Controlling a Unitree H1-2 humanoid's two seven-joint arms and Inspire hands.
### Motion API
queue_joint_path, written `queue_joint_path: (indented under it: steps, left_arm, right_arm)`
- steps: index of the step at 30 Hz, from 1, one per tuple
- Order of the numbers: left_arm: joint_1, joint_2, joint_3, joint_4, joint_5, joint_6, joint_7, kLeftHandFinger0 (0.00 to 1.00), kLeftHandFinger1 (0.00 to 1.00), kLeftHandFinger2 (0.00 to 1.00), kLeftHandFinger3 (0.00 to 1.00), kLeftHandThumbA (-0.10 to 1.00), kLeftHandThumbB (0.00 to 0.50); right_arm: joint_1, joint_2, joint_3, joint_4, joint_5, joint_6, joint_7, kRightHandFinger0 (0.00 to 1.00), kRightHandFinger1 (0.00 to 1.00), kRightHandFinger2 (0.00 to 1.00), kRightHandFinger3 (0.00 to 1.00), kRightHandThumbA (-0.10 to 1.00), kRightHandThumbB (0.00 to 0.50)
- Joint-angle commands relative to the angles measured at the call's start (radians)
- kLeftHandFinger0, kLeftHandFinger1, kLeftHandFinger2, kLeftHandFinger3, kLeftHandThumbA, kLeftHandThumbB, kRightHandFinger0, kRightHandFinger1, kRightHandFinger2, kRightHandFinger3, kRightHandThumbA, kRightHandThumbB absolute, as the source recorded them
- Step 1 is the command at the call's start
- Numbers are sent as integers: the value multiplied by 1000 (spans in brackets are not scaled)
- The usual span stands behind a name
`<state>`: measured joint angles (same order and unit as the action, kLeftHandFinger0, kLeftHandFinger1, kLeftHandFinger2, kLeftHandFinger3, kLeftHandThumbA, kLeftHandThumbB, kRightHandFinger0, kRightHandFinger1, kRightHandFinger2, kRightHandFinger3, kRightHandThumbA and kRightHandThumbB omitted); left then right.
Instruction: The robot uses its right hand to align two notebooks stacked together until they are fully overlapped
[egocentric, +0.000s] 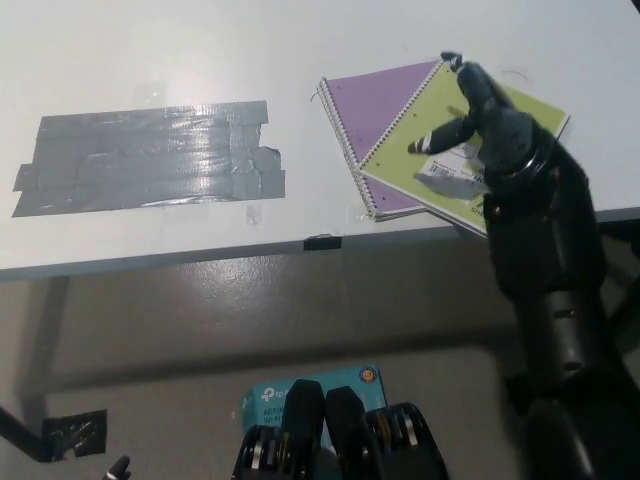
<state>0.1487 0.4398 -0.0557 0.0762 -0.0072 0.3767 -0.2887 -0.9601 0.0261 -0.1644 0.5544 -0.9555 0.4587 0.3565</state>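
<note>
Hovering at right, fingers spread, right hand (490, 125) over green notebook (440, 120); light, slick cover, push its edge onto purple notebook (375, 100).

two notebooks (400, 130); one tape patch (150, 157)

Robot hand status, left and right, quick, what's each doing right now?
Left robot hand: only a fingertip in view.
Right robot hand: open, fingers spread over the green notebook, holding nothing.

A white tabletop (150, 50) fills the upper part of the view, with a broad patch of grey duct tape (150, 158) stuck across its left side. A small dark strip (322, 241) marks its front edge. Below lies a grey-brown floor (200, 330) bearing a teal box (262, 400).
</note>
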Motion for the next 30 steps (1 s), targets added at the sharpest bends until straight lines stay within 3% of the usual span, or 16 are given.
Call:
queue_joint_path:
  steps: [1, 4, 11, 17, 23, 27, 30]
  left_arm:
    - [1, 24, -13, -18, 15, -18, -21, 601, 534, 615, 1000, 1000, 500]
    - [9, 21, -17, -28, 16, -11, -17, 611, 540, 626, 1000, 1000, 500]
    - [17, 19, -32, -30, 16, -20, -20, 613, 553, 637, 1000, 1000, 500]
    - [15, 18, -41, -18, 13, -33, -22, 570, 514, 608, 1000, 1000, 500]
    - [16, 17, -40, -21, 11, -28, -21, 669, 572, 636, 1000, 1000, 500]
    - [18, 2, -42, -6, 2, -47, -22, 631, 549, 632, 1000, 1000, 500]
    - [18, 0, -42, 3, -2, -60, -27, 687, 583, 649, 1000, 1000, 500]
  right_arm:
    - [-30, 20, -32, 13, -199, 11, -126, 1000, 1000, 1000, 1000, 1000, 263]
    - [-7, -3, 43, 12, -217, 11, -115, 1000, 1000, 1000, 1000, 1000, 222]
    - [39, -27, 167, -3, -253, 11, -109, 1000, 1000, 1000, 1000, 1000, 229]
    - [48, -10, 173, 35, -204, 11, -282, 1000, 1000, 1000, 1000, 1000, 242]
    - [74, 16, 159, 54, -163, 11, -367, 1000, 1000, 1000, 1000, 1000, 208]
    - [114, 21, 160, 64, -140, 11, -411, 1000, 1000, 1000, 1000, 1000, 218]
    - [144, 22, 164, 93, -122, 11, -441, 1000, 1000, 1000, 1000, 1000, 238]
